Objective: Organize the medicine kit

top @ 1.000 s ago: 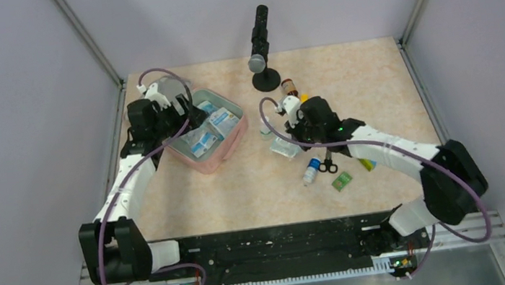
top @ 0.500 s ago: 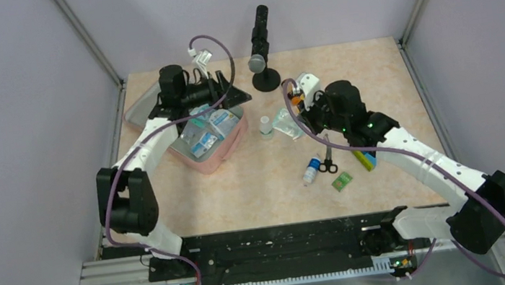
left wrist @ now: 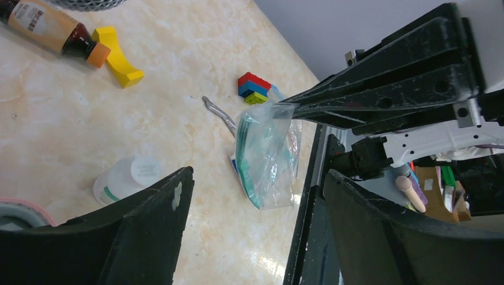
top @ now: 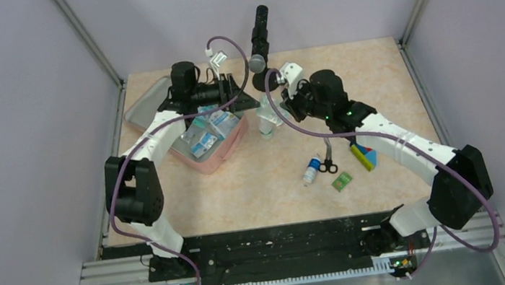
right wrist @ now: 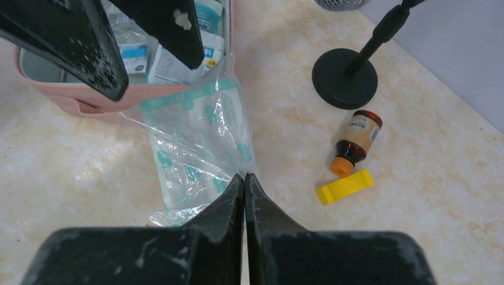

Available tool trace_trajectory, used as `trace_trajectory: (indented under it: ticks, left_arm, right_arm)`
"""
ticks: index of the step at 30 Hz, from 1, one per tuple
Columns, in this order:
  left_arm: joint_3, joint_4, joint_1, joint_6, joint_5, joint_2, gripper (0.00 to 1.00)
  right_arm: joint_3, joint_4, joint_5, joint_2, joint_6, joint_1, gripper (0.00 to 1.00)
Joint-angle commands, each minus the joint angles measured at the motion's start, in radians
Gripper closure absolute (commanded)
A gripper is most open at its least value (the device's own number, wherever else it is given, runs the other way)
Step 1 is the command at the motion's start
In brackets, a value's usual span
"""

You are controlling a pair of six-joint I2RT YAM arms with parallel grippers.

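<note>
The medicine kit (top: 198,165) is a pink zip case lying open at the left, with packets inside and its grey lid (top: 145,102) folded back. My right gripper (right wrist: 244,178) is shut on a corner of a clear plastic bag (right wrist: 196,148) with teal print, holding it up just right of the kit (right wrist: 101,98). My left gripper (left wrist: 258,173) is open and faces the bag (left wrist: 267,151) from the kit's side, its fingers (right wrist: 89,47) spread on either side and not touching it. In the top view the two grippers meet near the bag (top: 269,115).
A white bottle (top: 266,129) stands under the bag. A brown bottle (right wrist: 356,139) and a yellow piece (right wrist: 345,186) lie by the microphone stand (top: 261,47). Scissors (top: 327,164), a small blue-capped bottle (top: 311,171), a green packet (top: 342,181) and a toy-brick block (top: 364,156) lie to the right.
My left arm has swung from the kit's lid to its right side. My right arm has lifted the bag off the table.
</note>
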Motion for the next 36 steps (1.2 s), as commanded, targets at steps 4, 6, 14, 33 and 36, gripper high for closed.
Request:
trace_trajectory:
  ticks: [4,6,14,33,36]
  left_arm:
    - [-0.021,-0.041,-0.004,0.086,-0.047,-0.025,0.20]
    - [-0.023,-0.035,-0.004,0.084,-0.030,-0.020,0.27]
    - [-0.029,0.026,0.003,0.061,0.027,-0.007,0.66]
    - [0.021,-0.634,0.256,0.467,0.080,-0.115,1.00]
    - [0.088,-0.754,0.330,0.571,0.006,-0.072,1.00]
  right_arm:
    - [0.101,0.133,-0.060,0.049,-0.002,0.043,1.00]
    - [0.106,0.127,-0.067,0.059,-0.008,0.051,1.00]
    - [0.073,0.117,-0.040,0.060,-0.028,0.072,0.93]
    - [-0.209,-0.243,0.055,-0.229,-0.024,0.003,0.28]
    - [-0.215,-0.235,0.052,-0.221,-0.036,-0.005,0.28]
